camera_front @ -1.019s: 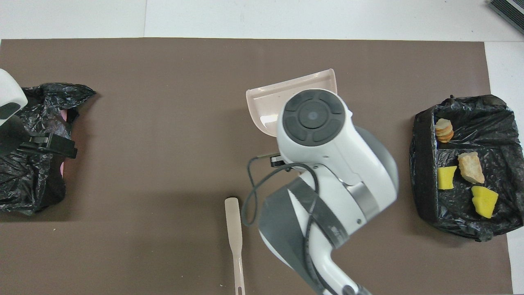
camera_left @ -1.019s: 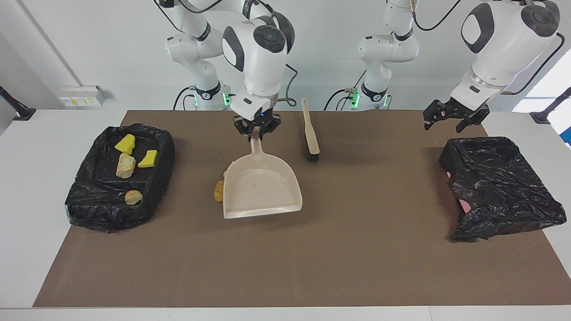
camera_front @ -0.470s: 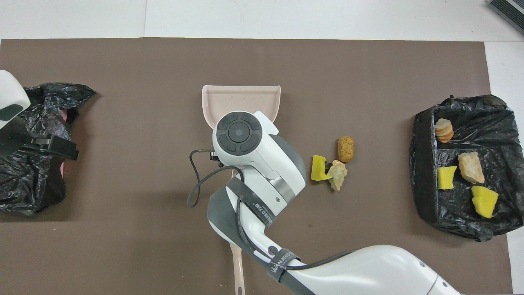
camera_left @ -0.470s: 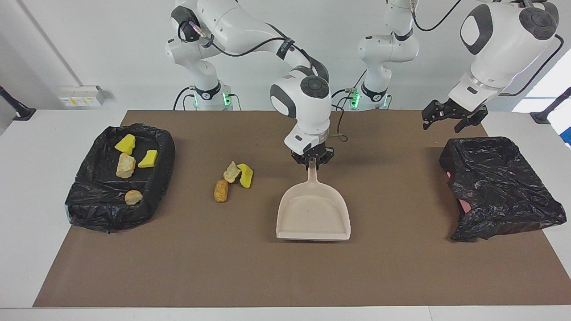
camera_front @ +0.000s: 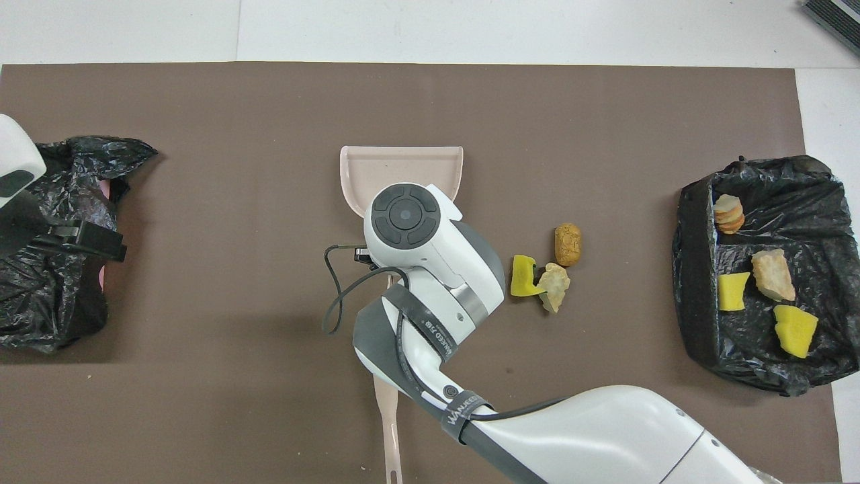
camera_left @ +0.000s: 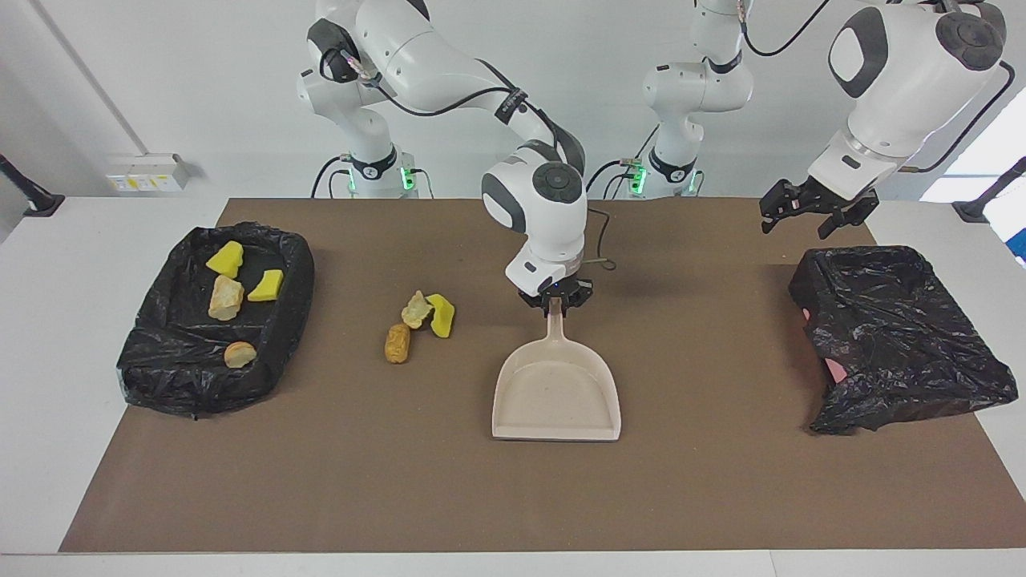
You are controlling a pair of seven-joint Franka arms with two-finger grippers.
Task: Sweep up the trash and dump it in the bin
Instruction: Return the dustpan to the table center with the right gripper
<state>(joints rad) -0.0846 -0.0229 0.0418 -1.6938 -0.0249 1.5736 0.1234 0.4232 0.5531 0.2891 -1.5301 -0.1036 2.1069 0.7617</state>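
My right gripper [camera_left: 554, 303] is pinched on the handle of the beige plastic dustpan [camera_left: 557, 393] — the pan lies flat on the brown mat [camera_left: 481, 497], mid-table, its open lip facing away from the robots. My left gripper [camera_left: 809, 212] hangs with its fingers spread over the crumpled black bag bin [camera_left: 898, 336] at the left arm's end, and it waits there.

Trash to sweep: three loose scraps in a tight cluster on the mat beside the dustpan, toward the right arm's end — a yellow sponge chunk [camera_left: 441, 314] touching a pale beige rough lump [camera_left: 416, 308], with an orange-brown oblong lump [camera_left: 397, 343] just beside them. Four more scraps sit in the black-lined tray [camera_left: 284, 336] at the right arm's end.

The beige-handled brush [camera_front: 388, 423] lies on the mat nearer to the robots than the dustpan, its bristle end hidden under my right arm in the overhead view; the bristles can't be seen.

Step in hand, I'd say: placing the dustpan for the sweep. The pan is empty, nothing swept yet. Next move probably calls for the pan let go and left flat on the mat, then the brush picked up by the left gripper to push the scraps in. Risk — the lip points away from the scraps now.
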